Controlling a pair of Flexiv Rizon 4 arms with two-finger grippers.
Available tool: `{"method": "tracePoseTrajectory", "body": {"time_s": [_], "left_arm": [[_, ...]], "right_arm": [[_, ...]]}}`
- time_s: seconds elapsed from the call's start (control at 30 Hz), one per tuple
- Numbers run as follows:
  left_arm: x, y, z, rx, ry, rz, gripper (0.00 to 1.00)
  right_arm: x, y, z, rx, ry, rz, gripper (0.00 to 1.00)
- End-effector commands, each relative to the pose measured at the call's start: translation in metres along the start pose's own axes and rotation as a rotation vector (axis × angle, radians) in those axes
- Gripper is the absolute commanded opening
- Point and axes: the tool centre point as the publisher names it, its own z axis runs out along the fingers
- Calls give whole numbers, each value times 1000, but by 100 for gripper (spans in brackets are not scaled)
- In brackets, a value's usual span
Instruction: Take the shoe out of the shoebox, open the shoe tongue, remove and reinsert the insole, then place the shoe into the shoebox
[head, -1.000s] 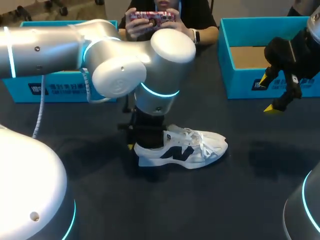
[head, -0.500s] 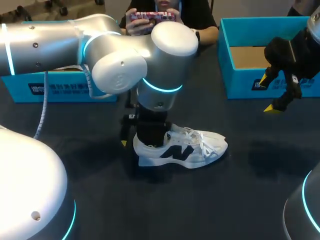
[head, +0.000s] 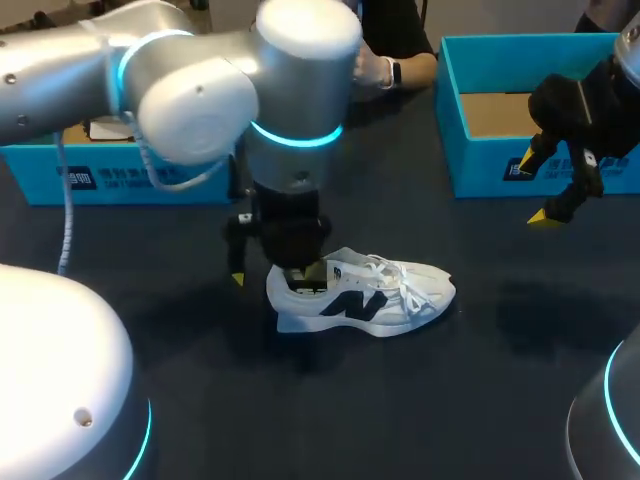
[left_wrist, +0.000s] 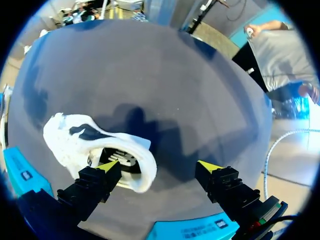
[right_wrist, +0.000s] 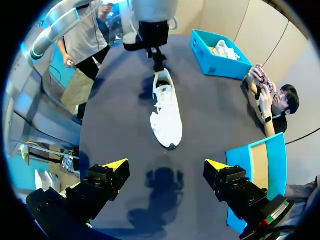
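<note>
Your left arm (head: 200, 80) had risen almost straight up from the heel of the shoe (head: 365, 300). On the dark table (head: 450, 400) the white shoe stood on its sole, outside the blue box (head: 480, 175). Your left gripper (left_wrist: 159, 167) hung spread, one tip over the heel opening. Your right gripper (head: 537, 190) hovered spread beside that box.
</note>
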Motion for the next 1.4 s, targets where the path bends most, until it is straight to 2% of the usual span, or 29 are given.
{"method": "tracePoseTrajectory", "body": {"time_s": [0.03,0.13,0.27,0.57,0.83,0.97,1.07,1.13,1.4], "left_arm": [[23,-1,-15,9,-106,-32,100],[30,-4,-23,4,-134,-99,100],[40,-1,-30,54,-165,-191,100],[57,4,-28,154,-180,-307,100],[77,6,-33,147,-215,-410,100],[92,10,-34,189,-220,-456,100],[101,15,-33,219,-188,-478,100],[107,19,-33,199,-150,-470,100],[107,19,-33,199,-150,-470,100]], "right_arm": [[-1,0,1,2,1,1,100],[-1,0,1,2,1,1,100],[-1,0,1,2,1,1,100],[-1,0,1,2,1,1,100],[-1,0,1,2,1,1,100],[-1,0,1,2,1,1,100],[-1,0,1,2,1,1,100],[-1,0,1,2,1,1,100],[-1,0,1,2,1,1,100]]}}
